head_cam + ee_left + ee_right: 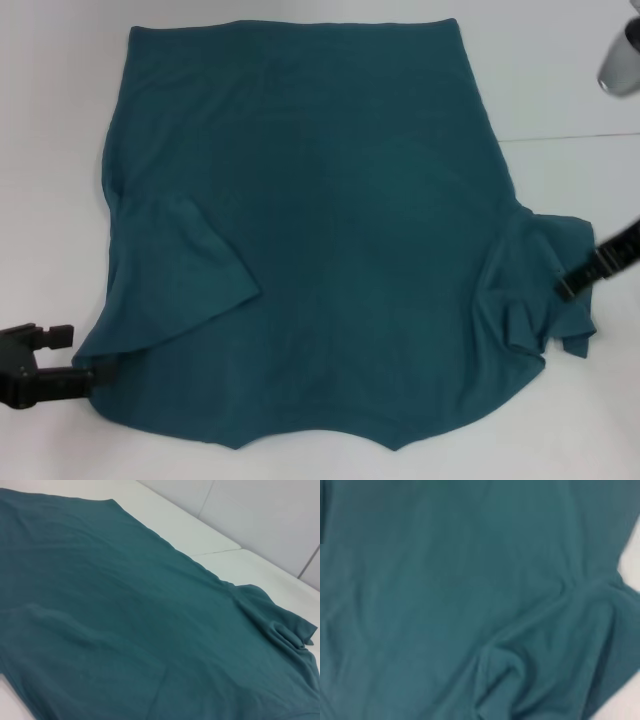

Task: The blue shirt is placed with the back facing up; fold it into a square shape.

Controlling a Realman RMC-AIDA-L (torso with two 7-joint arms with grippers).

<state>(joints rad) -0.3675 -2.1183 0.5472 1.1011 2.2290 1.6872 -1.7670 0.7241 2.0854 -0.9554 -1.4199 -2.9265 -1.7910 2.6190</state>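
Observation:
The blue shirt (330, 220) lies spread on the white table (50, 150), plain side up, hem far from me and neckline near me. Its left sleeve (185, 270) is folded inward onto the body. Its right sleeve (535, 285) is bunched into raised folds, and my right gripper (566, 288) is open above that sleeve's outer edge. My left gripper (95, 375) hovers open at the shirt's near-left shoulder corner, above the cloth. The left wrist view shows the shirt (125, 605) with the bunched sleeve (285, 625). Teal cloth (445, 580) fills the right wrist view.
A grey-white rounded object (622, 60) hangs over the far right corner. A seam in the table (570, 137) runs right of the shirt. White wall panels (270, 515) stand beyond the table's edge.

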